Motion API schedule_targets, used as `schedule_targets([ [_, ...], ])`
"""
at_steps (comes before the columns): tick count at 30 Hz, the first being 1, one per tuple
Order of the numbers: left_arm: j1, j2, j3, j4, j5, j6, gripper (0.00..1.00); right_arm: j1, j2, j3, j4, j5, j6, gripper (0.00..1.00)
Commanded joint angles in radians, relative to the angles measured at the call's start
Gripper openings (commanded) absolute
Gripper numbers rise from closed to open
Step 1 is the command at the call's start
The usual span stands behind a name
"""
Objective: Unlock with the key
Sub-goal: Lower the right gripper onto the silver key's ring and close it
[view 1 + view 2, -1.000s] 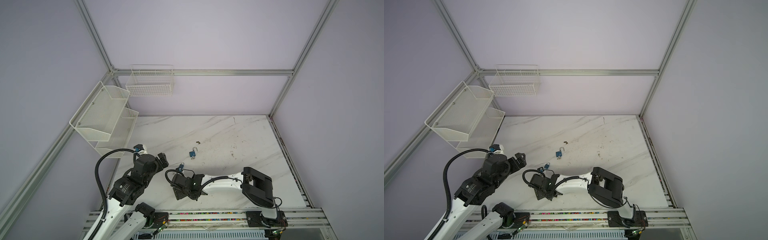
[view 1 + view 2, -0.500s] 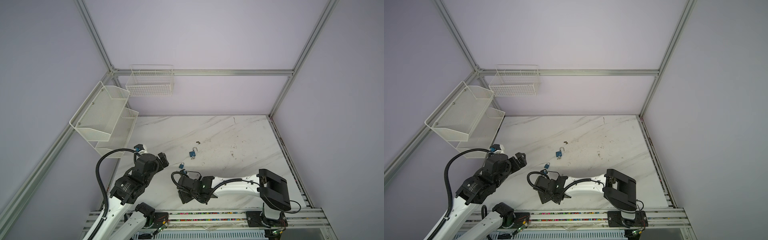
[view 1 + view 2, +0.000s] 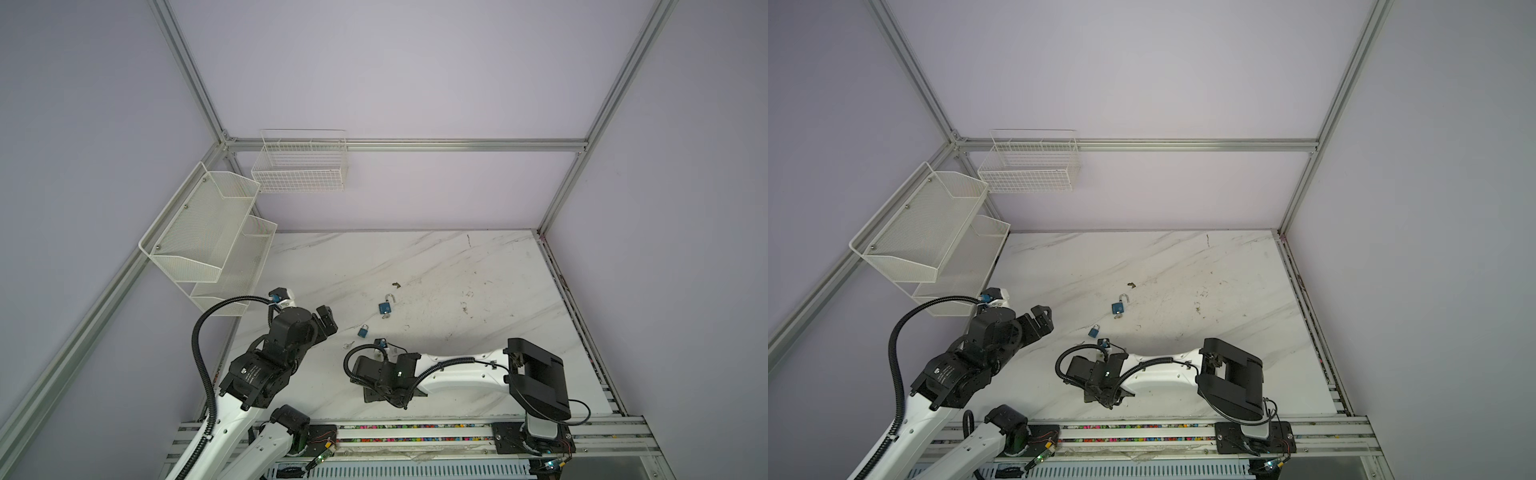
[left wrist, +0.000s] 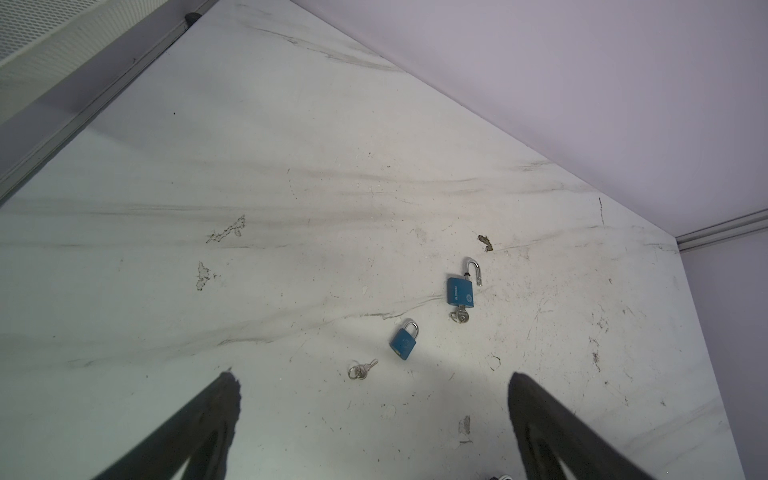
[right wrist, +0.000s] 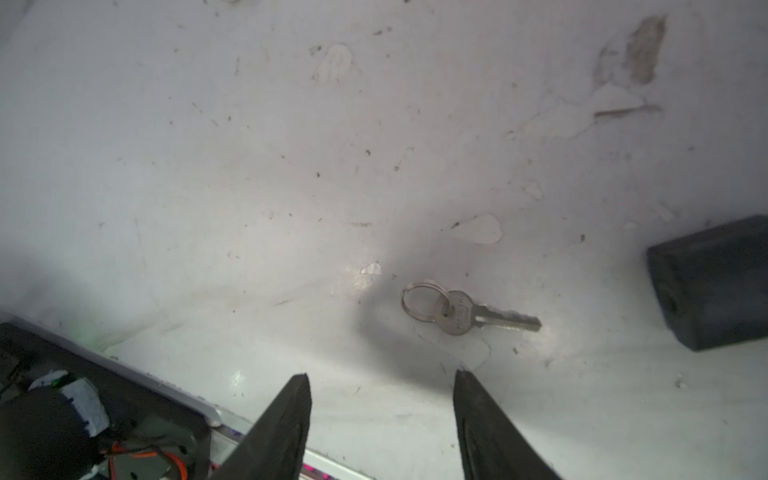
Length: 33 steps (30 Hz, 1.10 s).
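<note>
The ringed key [image 5: 465, 309] lies just beyond the nearer right gripper's [image 5: 381, 374] parted, empty fingers [image 5: 291, 415], its blade crosswise to their reach

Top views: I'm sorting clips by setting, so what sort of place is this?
Probably a robot lab cell: an aluminium frame around plain walls, a scuffed marble-look tabletop, and two robot arms mounted at its front edge.

R gripper [image 5: 380, 372] fingers [image 5: 282, 428] are running off frame. Ahead, off to one side, a dark blurred block [image 5: 710, 282] is getting cropped, can't ID. In a top view the key [image 3: 348, 344], just ahead of the gripper, is hidden under the arm.
</note>
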Motion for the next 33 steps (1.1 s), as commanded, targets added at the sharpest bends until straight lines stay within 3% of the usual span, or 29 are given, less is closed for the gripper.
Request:
schedule_targets([
  [1,0.014,0.002,0.034,0.01,0.005,0.041,1.0,0.007,0.03,0.02,-0.052,0.04,0.129,0.59],
  [16,0.038,-0.005,0.051,0.008,-0.003,0.056,1.0,-0.042,0.097,0.039,-0.072,0.112,0.15,0.66],
  [25,0.052,0.006,0.054,0.009,-0.015,0.041,1.0,-0.104,0.153,0.111,-0.058,0.121,-0.007,0.7],
  [33,0.054,-0.009,0.08,-0.038,0.014,0.01,1.0,-0.098,0.169,0.145,-0.067,0.066,-0.11,0.66],
])
